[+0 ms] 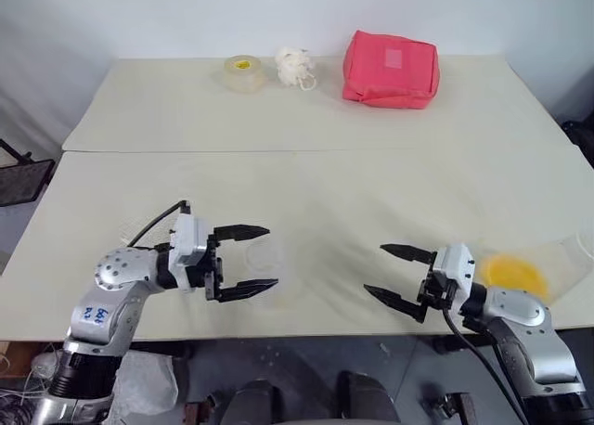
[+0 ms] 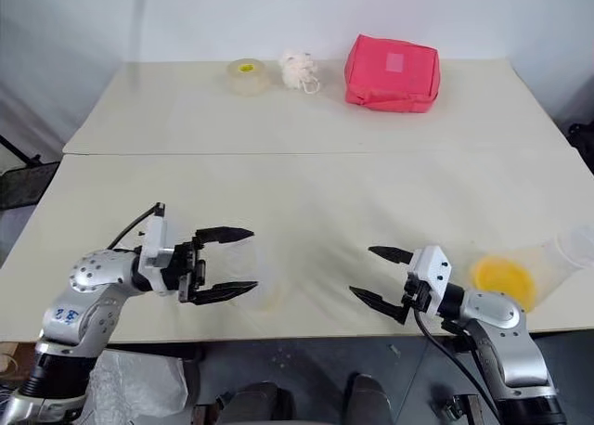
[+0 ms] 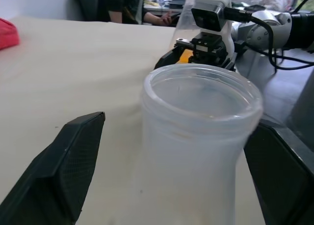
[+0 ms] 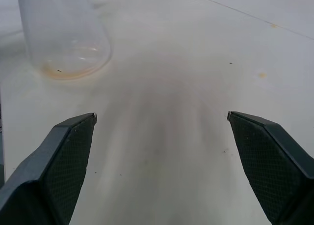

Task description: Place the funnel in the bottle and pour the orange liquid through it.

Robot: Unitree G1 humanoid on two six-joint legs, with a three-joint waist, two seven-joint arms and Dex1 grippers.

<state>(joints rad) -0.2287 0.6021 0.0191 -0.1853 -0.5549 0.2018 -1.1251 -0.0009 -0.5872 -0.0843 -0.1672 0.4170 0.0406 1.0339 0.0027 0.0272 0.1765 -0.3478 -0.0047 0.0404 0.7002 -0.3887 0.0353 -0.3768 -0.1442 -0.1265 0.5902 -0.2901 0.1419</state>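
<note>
- Nearest of all, the left claw (image 1: 243, 259) sits at the front edge of the pale cream worktop (image 1: 306, 179), its two black fingers spread wide and level on either side of the small transparent plastic bottle (image 3: 196, 151), a flask with a wide base and short wide neck. The fingers flank it without pressing it, so it is bracketed, not yet gripped.
- Looking down the bottle's open mouth from the left wrist view, I see no funnel and no liquid in it; only a faint orange ring shows round its foot in the right wrist view.
- Across from it, the right claw (image 1: 397, 275) is released too, fingers wide apart and holding nothing, pointing toward the bottle with bare worktop between them.
- Just behind the right claw stands a large clear plastic cup (image 1: 548, 258), upright, with the translucent yellow-orange liquid (image 1: 512, 274) pooled in it.
- Well beyond both claws, at the far edge, sit a yellowish tape roll (image 1: 243, 73), a white crumpled wad (image 1: 295, 68) and a red fabric pouch (image 1: 391, 69).
- The small clear funnel I cannot make out anywhere.
- Step in hand, as I judge it: grasping the bottle. Next move calls for closing the left fingers gently on the neck, then locating the funnel and seating it before any pouring.
</note>
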